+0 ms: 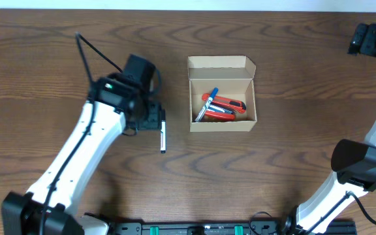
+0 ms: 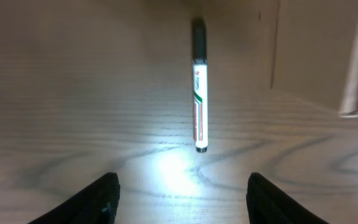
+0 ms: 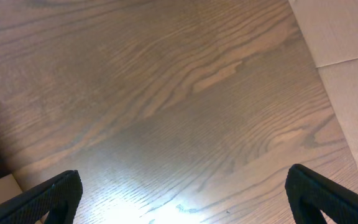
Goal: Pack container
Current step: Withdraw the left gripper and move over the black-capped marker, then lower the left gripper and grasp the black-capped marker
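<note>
On the wooden surface [image 1: 292, 163] the container [image 1: 224, 126] sits about midway along, nearer the far edge than the near one. Its flap lid stands open and several things already lie inside. We judge the plain cardboard box to be light, so any brush from an arm against its left wall could shove or turn it on the surface. The left hand [image 2: 182, 183] hangs just left of the container, open and holding nothing. The right hand [image 3: 184, 177] is off at the far right corner, spread wide and empty over bare wood, too far off to steady the box. The white marker [image 2: 199, 99] with its black cap lies flat on the surface, near the container's left wall but apart from it. From the left wrist it sits ahead of the fingers, not between them, so closing now would catch only air. Its round barrel could roll if one finger touches first, and a pinch near one end would let it droop and snag the rim. Inside, a red item [image 1: 230, 103] and a blue pen [image 1: 209, 101] crowd the floor. A marker laid across them may ride high and keep the flap from shutting.
</note>
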Action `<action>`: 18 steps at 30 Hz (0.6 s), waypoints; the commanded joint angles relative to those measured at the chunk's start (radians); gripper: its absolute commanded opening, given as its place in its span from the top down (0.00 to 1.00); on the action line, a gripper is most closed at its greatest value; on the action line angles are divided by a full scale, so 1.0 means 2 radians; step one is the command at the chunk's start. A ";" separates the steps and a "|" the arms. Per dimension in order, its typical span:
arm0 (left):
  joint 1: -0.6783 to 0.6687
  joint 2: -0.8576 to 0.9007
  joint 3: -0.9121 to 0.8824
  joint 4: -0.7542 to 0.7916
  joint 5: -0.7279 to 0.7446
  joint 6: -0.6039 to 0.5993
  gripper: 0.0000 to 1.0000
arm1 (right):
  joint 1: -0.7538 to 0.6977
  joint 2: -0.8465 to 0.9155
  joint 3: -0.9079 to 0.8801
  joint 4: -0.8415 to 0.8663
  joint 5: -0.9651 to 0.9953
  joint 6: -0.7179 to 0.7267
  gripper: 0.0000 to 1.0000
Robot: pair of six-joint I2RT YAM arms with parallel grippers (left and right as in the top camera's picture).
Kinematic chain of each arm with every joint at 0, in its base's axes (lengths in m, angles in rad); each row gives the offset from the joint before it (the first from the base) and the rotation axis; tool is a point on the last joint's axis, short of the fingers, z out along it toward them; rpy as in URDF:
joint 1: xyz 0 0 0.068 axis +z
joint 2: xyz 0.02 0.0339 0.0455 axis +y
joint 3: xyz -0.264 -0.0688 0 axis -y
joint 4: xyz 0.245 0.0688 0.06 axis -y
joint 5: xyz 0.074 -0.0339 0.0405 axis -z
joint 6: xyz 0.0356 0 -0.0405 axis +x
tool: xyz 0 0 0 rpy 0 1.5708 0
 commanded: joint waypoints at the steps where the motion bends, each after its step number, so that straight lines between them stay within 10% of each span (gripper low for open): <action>1: -0.023 0.017 -0.046 0.033 0.018 0.002 0.36 | -0.004 -0.004 0.007 -0.002 0.002 0.006 0.01; 18: -0.031 0.109 -0.078 0.126 0.015 -0.004 0.39 | -0.004 -0.004 0.007 -0.002 0.002 0.006 0.01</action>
